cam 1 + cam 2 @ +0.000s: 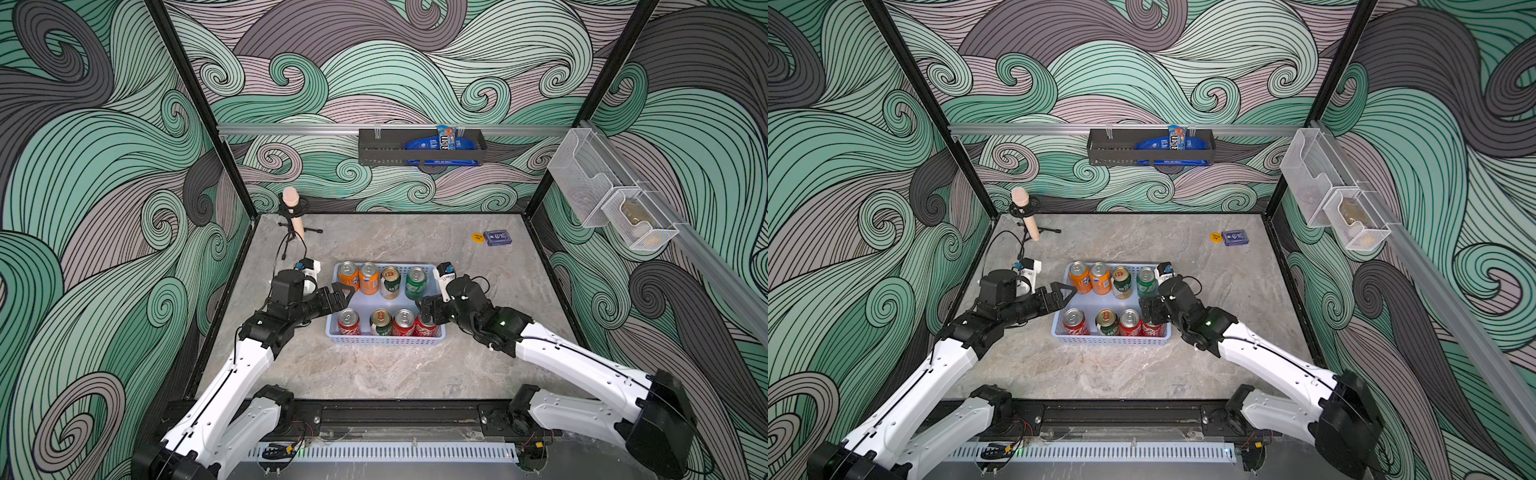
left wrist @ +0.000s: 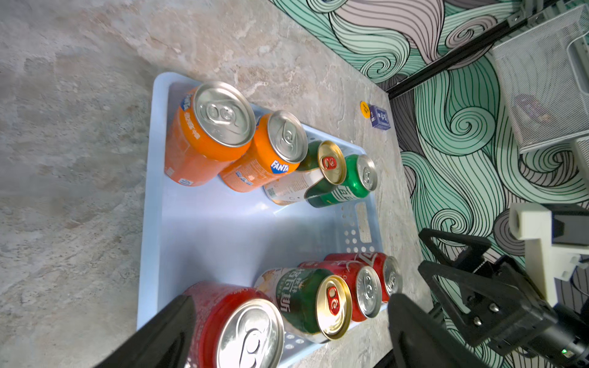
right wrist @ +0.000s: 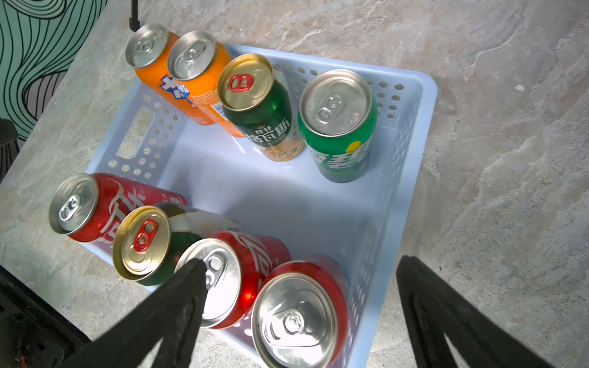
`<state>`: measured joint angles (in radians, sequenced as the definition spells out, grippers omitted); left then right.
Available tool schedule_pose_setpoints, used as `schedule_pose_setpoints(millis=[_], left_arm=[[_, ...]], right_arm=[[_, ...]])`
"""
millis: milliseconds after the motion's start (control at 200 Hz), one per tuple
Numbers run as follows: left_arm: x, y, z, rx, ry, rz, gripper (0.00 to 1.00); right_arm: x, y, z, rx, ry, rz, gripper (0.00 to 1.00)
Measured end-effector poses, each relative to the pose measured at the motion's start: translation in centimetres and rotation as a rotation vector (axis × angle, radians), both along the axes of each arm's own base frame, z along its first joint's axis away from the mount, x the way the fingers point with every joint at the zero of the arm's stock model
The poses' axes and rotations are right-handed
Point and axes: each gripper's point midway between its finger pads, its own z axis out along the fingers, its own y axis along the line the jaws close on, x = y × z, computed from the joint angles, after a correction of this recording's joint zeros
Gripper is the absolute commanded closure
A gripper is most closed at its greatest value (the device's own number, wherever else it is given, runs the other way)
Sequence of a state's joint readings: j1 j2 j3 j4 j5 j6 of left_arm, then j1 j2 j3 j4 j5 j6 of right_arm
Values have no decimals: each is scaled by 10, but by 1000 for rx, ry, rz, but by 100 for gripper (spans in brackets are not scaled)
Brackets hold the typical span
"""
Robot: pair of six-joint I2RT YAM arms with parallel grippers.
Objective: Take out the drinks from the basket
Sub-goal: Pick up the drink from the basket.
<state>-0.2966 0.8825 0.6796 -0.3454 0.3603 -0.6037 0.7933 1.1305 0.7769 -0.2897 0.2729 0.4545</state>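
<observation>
Right claw [image 3: 301, 263] apart, astride end red can [image 3: 296, 318] in basket [image 3: 428, 95]; one finger over neighbouring can [image 3: 223, 286]. Left claw [image 2: 290, 299] apart, over basket's left end.

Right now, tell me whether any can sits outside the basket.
No, all eight cans are inside the light-blue basket.

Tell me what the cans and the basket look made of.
The cans: thin metal, likely aluminium; glossy printed sides, bright silver or gold tops with pull tabs. The basket: apparently moulded plastic, light blue, smooth and semi-matte; even round holes, rounded rim.
</observation>
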Motion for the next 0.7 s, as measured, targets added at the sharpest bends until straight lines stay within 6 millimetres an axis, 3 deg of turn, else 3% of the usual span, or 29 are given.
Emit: schedule_pose_setpoints(millis=[395,700], left_arm=[[-12,-21,-11,45,19,-70,3],[-14,-33,-8,54,7,-98,3]], right_arm=[[-20,31,-6,-58,18,95,8],[-30,30,-16,-115,37,111,7]])
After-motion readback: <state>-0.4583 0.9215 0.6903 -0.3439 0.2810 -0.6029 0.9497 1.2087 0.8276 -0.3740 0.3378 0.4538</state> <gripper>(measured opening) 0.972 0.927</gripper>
